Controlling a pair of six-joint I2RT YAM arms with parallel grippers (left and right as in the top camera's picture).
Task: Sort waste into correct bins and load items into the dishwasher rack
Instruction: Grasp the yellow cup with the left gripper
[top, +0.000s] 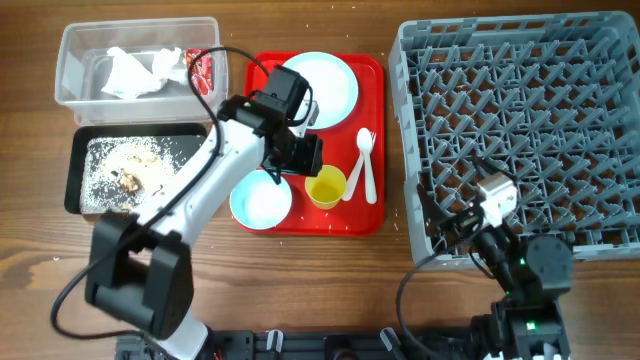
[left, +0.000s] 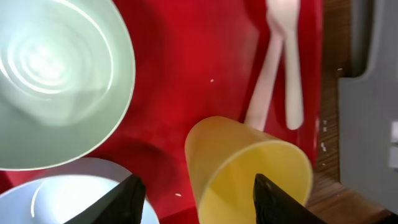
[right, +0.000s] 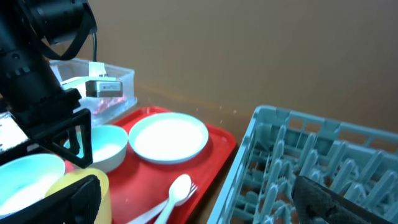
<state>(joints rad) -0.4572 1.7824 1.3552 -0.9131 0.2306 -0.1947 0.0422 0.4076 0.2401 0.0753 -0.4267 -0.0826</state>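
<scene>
Leftmost, at nine o'clock from the red tray (top: 300, 222), sit the clear tub (top: 68, 62) and black tray (top: 76, 170), both holding waste. Over the tray's middle, slightly toward six o'clock, the left gripper (left: 202, 199) hangs half-open around the yellow cup (left: 245, 162), one finger (left: 129, 200) clear of its wall and the other over its mouth; nothing is gripped yet. The cup looks light, thin and slick, likely to tip, so a pinch on the wall below the rim seems safest. Spoon and fork (top: 364, 162) lie at two o'clock from it. Only the left wrist view shows that gap; overhead, the arm hides it. At three o'clock stands the rack (top: 520, 110), where the right gripper (right: 202, 199) waits wide open and empty.
</scene>
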